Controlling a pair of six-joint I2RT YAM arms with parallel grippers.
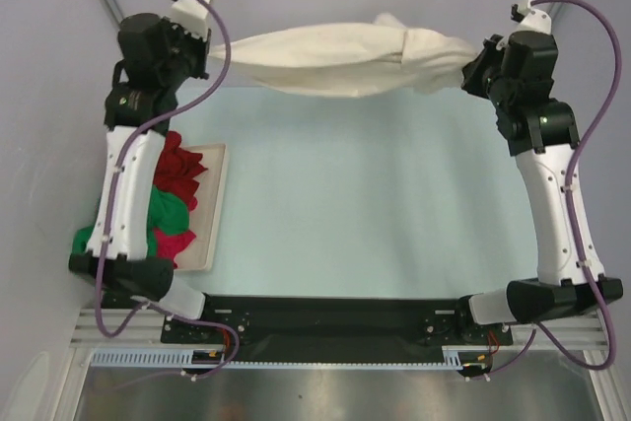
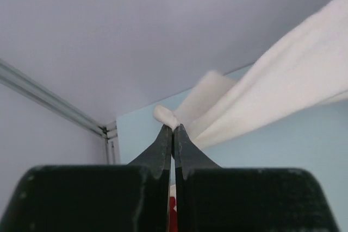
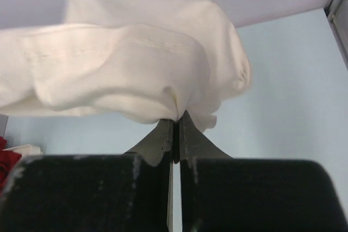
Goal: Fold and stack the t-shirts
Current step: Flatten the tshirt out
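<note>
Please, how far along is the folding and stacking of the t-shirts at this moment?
Done: nothing that I can see; no folded shirt lies on the table. In hand: the cream-white t-shirt hangs stretched above it between the left hand and the right hand, each shut on one end. Left: folding it, then the dark red t-shirt, the green t-shirt and the magenta-pink t-shirt, all crumpled in the white tray.

White-shelled left arm (image 1: 123, 189) and right arm (image 1: 554, 206), black joints, purple cables (image 1: 228, 46), black tapered end effector fingers (image 2: 161, 151)
</note>
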